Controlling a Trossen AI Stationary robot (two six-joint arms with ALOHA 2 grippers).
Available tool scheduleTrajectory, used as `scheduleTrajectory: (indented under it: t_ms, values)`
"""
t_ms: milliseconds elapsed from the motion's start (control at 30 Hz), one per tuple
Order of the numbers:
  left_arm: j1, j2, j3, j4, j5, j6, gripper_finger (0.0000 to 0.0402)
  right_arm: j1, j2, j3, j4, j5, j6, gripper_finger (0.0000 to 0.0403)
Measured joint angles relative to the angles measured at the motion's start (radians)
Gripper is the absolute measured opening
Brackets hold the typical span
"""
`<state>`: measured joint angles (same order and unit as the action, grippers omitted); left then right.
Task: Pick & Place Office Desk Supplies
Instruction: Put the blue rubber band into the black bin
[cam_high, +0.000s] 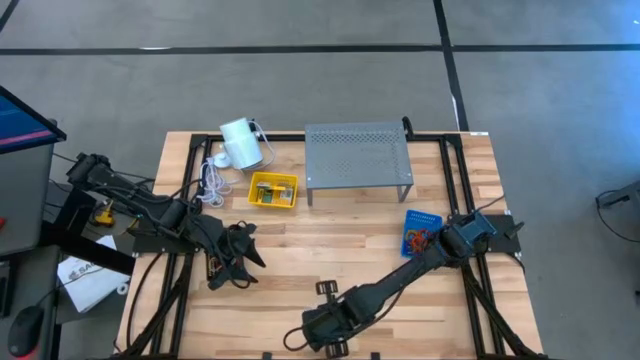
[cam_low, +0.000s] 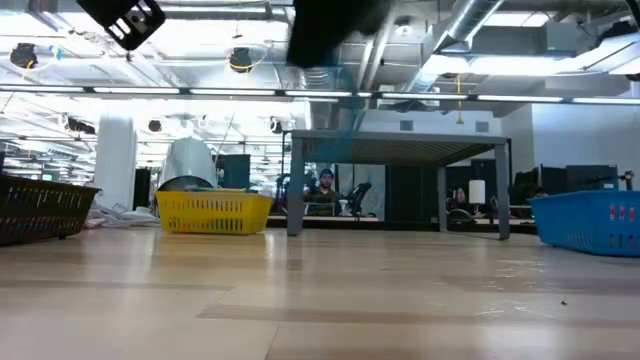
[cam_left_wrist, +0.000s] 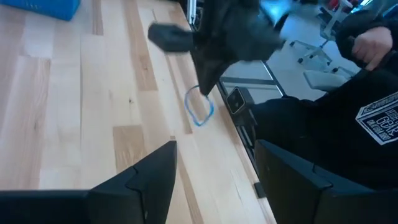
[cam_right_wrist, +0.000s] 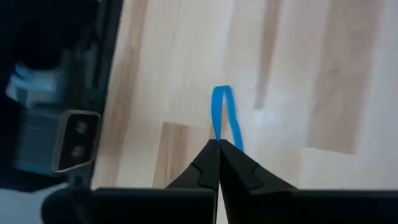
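Your right gripper (cam_right_wrist: 219, 148) sits low at the near edge of the table, about 6 o'clock in the overhead view, and its fingertips are pinched together on 1 blue rubber band (cam_right_wrist: 222, 115). The loop is squeezed narrow, with its long axis running straight ahead of the fingertips, hanging clear of the wood. The left wrist view shows the same band (cam_left_wrist: 200, 109) dangling as a loop under the right gripper's tip, which shows it is lifted.

The relation your next move turns on, as a judgement: the blue basket (cam_high: 421, 229) lies up the right arm's own line, toward 2 o'clock from the gripper, while the yellow basket (cam_high: 272, 190) lies toward 11 o'clock, nearer the left arm. The right arm is the one holding, so it carries.

Your left gripper (cam_high: 243, 262) waits at about 9 o'clock with its fingers (cam_left_wrist: 140, 186) spread apart, holding nothing.
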<state>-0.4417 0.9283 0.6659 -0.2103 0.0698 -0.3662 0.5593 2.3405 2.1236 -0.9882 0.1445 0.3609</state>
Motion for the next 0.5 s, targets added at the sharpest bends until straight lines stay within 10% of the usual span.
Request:
scheduleTrajectory:
  t_ms: [500]
  values:
    - [-0.003,0.140,0.000,0.299,-0.248,0.511,0.0211,-0.069,-0.275,0.002,-0.005,0.166,0.001,0.0000]
